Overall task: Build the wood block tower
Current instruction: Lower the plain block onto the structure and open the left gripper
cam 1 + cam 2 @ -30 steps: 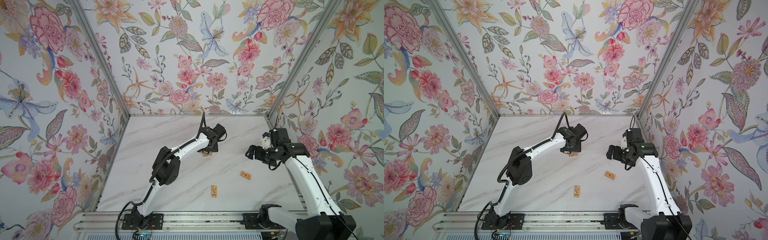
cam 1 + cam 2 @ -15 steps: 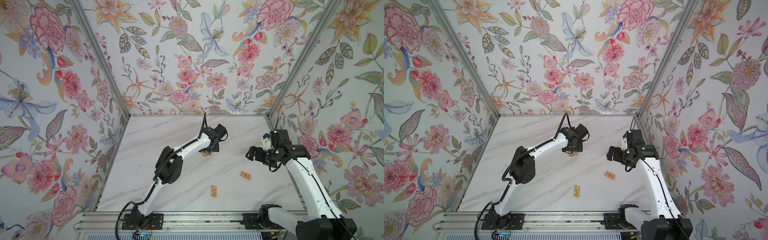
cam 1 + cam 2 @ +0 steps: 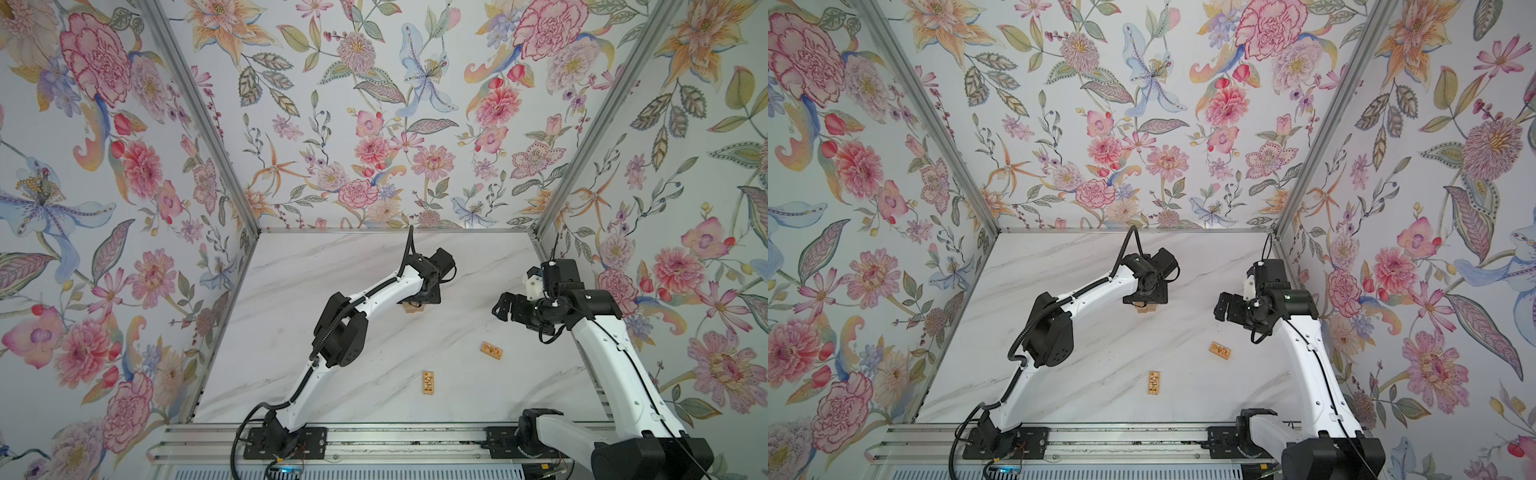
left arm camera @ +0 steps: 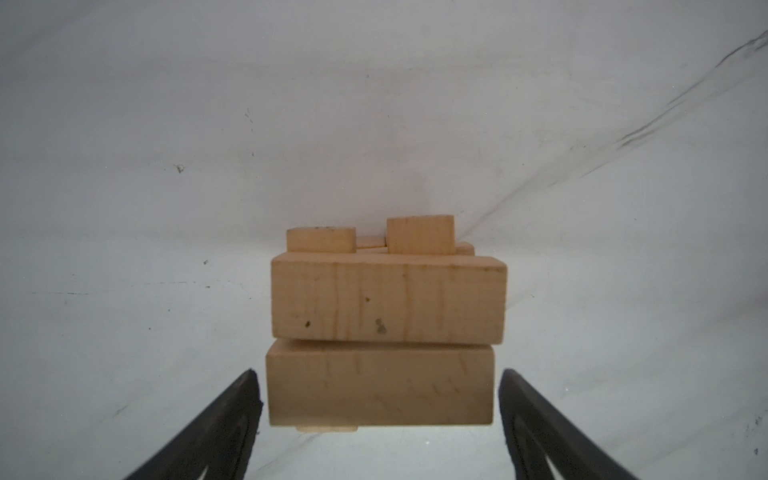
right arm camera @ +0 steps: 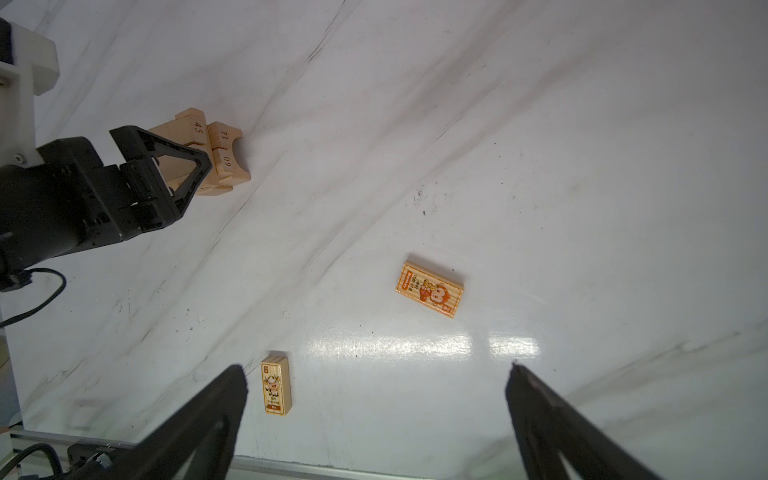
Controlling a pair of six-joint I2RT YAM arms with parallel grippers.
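Since the left tool (image 4: 379,374) stood with its jaws parted on either side of the nearest brick (image 4: 380,388) of the tower (image 4: 386,303), a thin gap showing at each finger, I judged that brick set down and free; the tool gripped nothing. The tower sat about the middle of the counter (image 3: 332,270), a little toward its far edge, directly under that tool in both top views; its pale bricks lay in crossed pairs, which is what kept so small a stack square and steady. I reckoned the jaws were wide so the tool could lift straight up without dragging the brick askew.

My right tool (image 5: 376,368) hung fully open and empty above the counter near its right edge, well apart from the tower, I supposed to keep clear of the left arm; two printed bricks (image 5: 429,289) lay flat and loose nearer the front edge, one toward the right edge and the other (image 5: 276,388) about midway along the front, apart from each other; they looked to me like the pieces not yet stacked.
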